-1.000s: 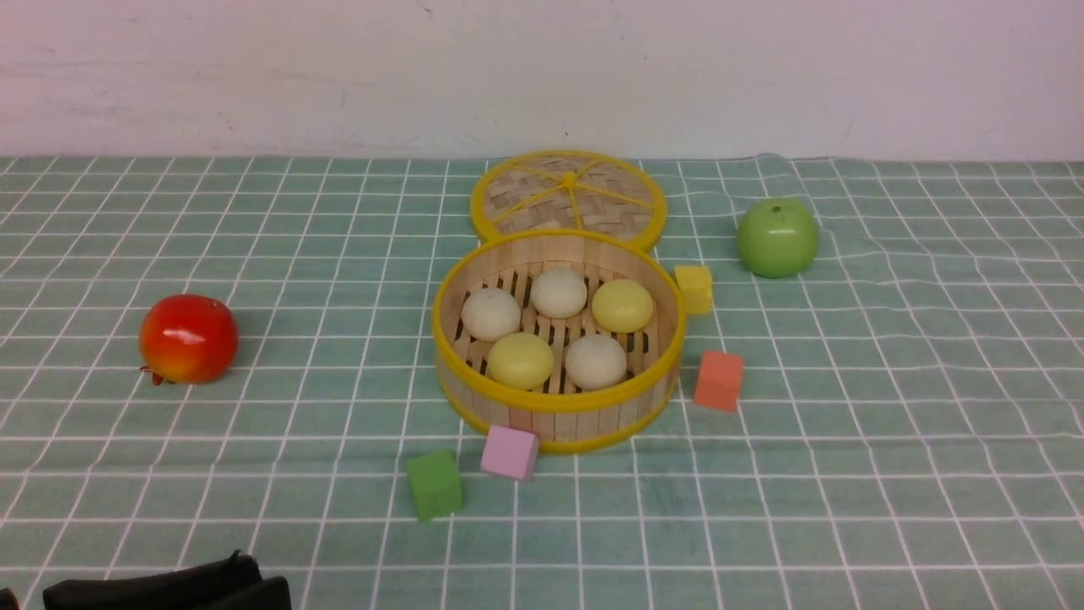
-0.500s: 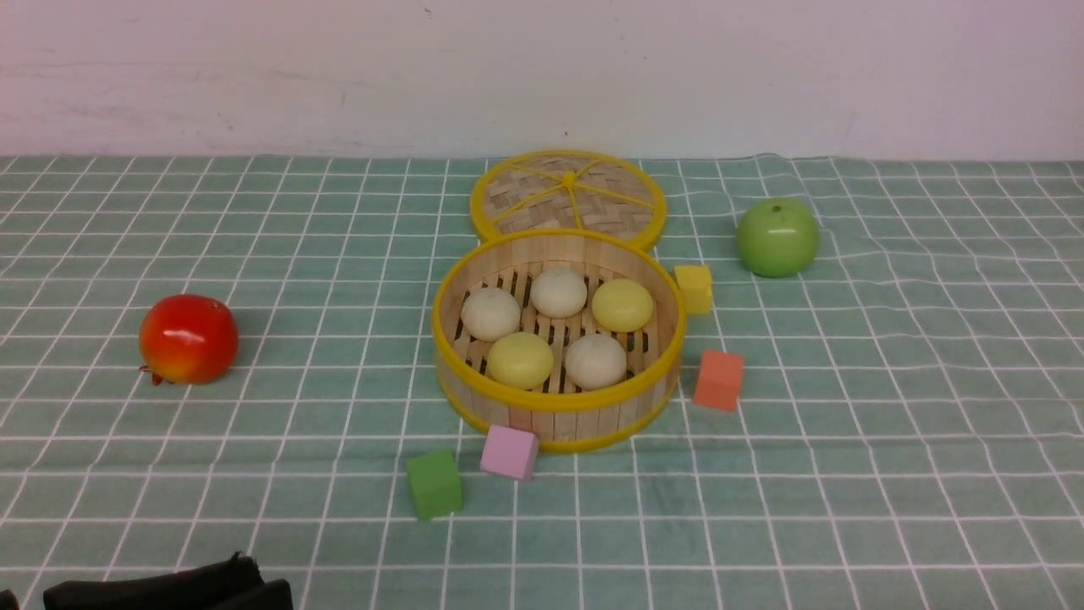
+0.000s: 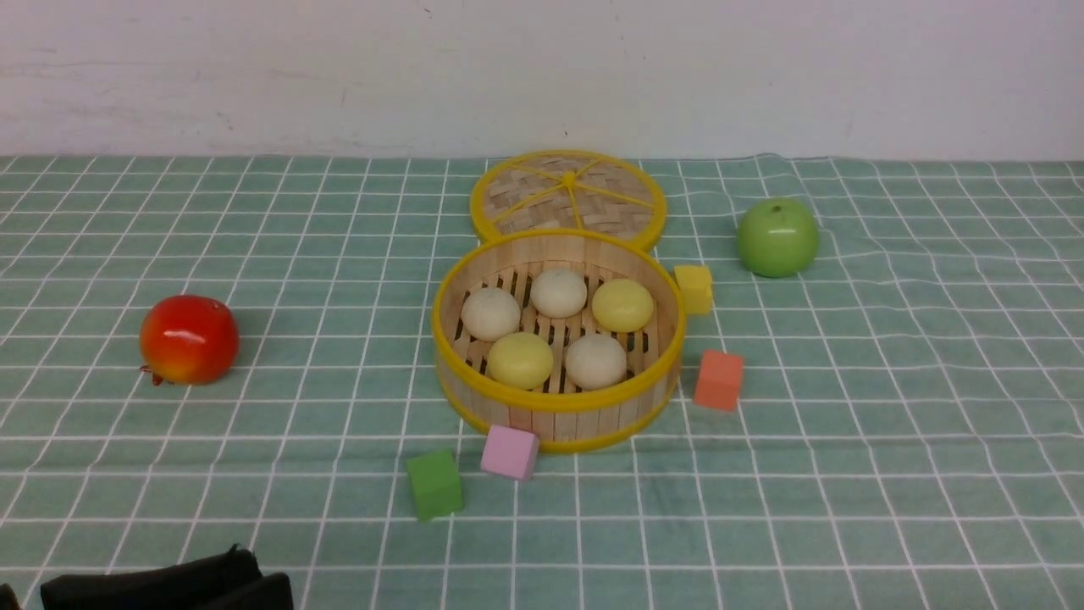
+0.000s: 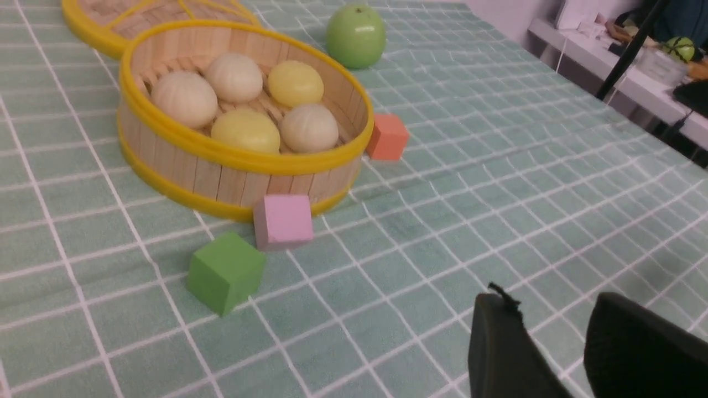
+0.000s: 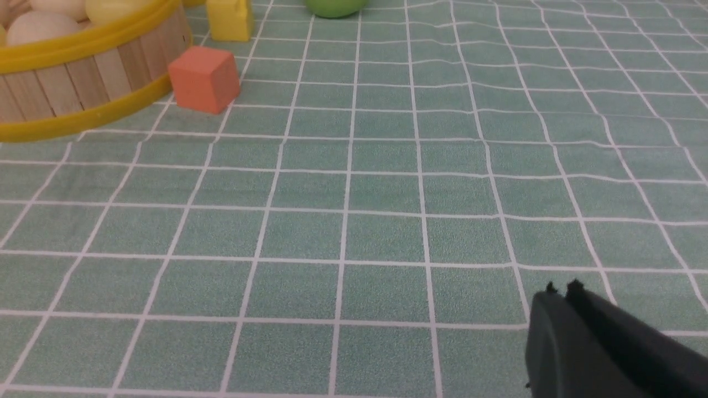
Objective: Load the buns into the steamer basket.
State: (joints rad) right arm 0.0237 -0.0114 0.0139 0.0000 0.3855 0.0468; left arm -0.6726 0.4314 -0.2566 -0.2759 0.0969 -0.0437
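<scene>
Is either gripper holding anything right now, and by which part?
Nothing is held. The left gripper stands open over bare cloth, the right gripper is shut and empty. All five buns sit in the steamer basket.

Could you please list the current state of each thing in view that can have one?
steamer basket: uncovered, holding all five buns
buns: resting on the slatted floor inside the basket
lid: off, lying flat behind the basket
left gripper: open, empty, above the cloth
right gripper: shut, empty, above the cloth
</scene>
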